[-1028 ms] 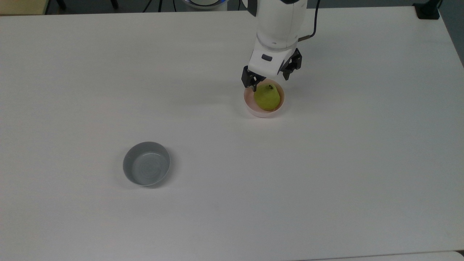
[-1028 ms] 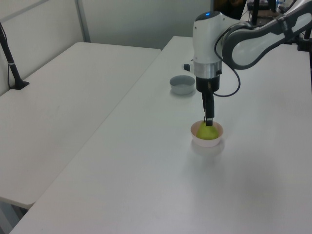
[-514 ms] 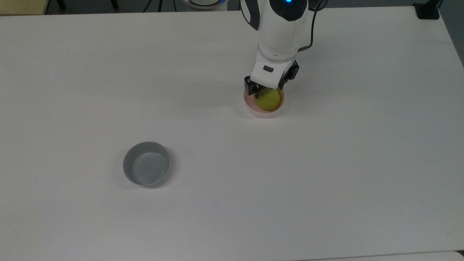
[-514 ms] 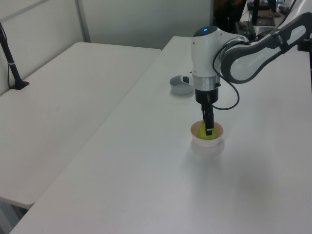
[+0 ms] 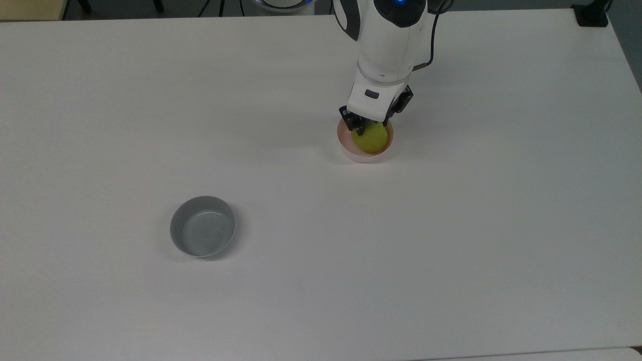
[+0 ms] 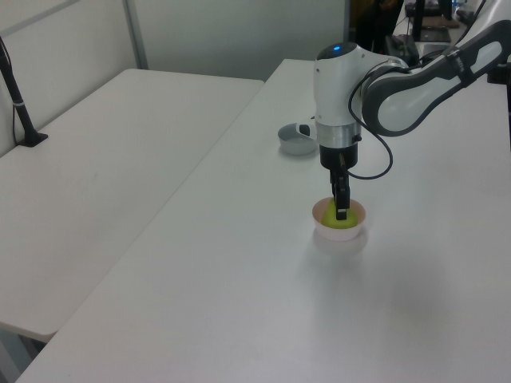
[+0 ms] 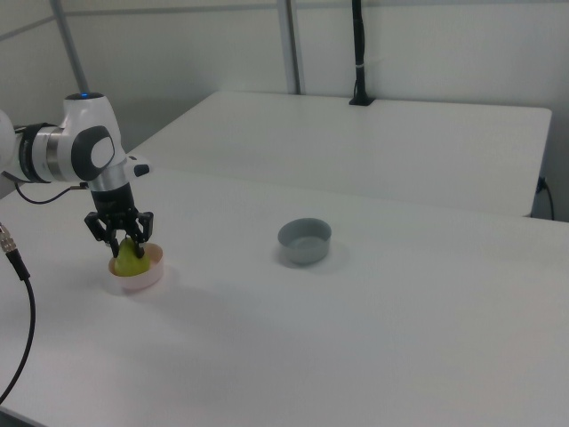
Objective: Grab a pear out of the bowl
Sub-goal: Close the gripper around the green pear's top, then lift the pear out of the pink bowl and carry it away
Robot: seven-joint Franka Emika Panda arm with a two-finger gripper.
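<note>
The yellow-green pear [image 5: 372, 140] sits in the pale pink bowl [image 5: 351, 153] on the white table, right of centre in the top view. My gripper [image 5: 370, 125] reaches straight down into the bowl, its black fingers pressed against the pear's two sides. In the right view the fingers straddle the pear [image 7: 132, 258] inside the bowl [image 7: 133, 283], with the gripper [image 7: 127, 242] low over it. In the left view one finger covers the pear [image 6: 342, 225] in the bowl [image 6: 323, 225]. The pear's stem is hidden by the gripper in the top view.
An empty grey bowl [image 5: 202, 233] stands apart at the top view's lower left, also the grey bowl [image 7: 304, 240] in the right view. A second white table [image 6: 104, 159] adjoins this one. A black cable [image 7: 22, 294] hangs from the arm.
The gripper has come down from above the bowl into it, and its fingers have drawn in from a wide spread to the pear's sides. Pear and bowl have stayed in place.
</note>
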